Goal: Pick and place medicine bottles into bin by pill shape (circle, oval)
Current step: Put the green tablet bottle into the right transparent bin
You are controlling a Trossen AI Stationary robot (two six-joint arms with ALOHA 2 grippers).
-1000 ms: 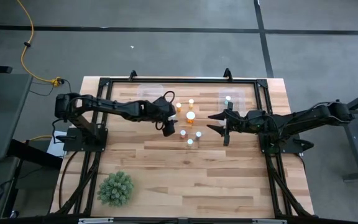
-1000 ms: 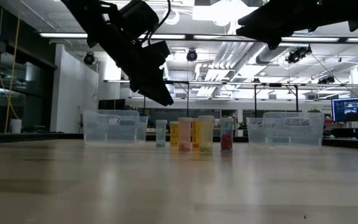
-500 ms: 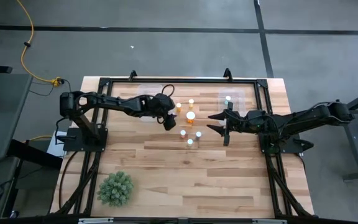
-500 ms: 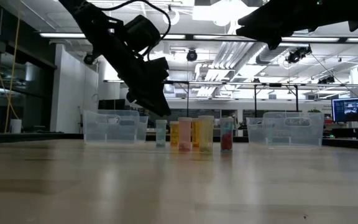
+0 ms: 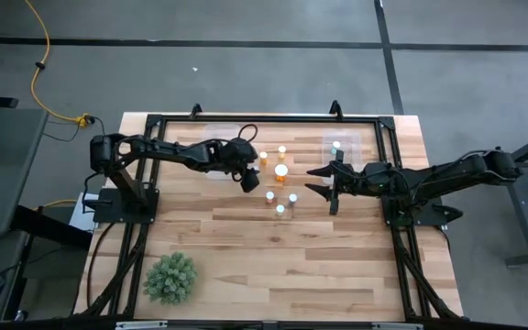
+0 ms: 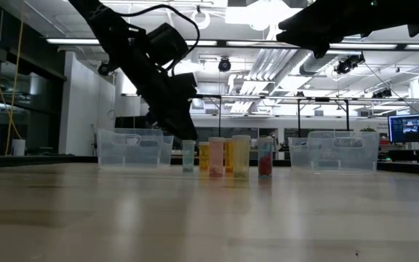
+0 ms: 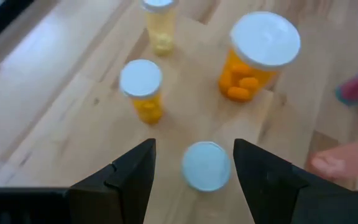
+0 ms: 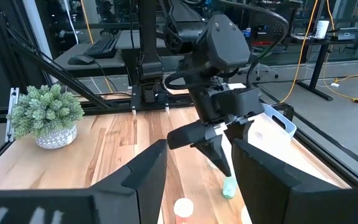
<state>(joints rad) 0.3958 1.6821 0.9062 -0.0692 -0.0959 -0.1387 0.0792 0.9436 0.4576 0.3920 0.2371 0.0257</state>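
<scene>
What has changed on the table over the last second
The left gripper pulled back toward the far left bin and dropped lower, jaws open and empty, now over the pale-capped bottle. The right gripper stayed put, open; no bottle moved, and the plant did not either.

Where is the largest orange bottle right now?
High view: the largest orange bottle stands near table centre, toward the far edge, just right of the left gripper, among the smaller bottles.

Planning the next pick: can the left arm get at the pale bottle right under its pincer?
Probably yes. The left pincer hangs open above the pale bottle, whose white cap shows between the fingers with nothing over it. The small orange bottle stands apart.
</scene>
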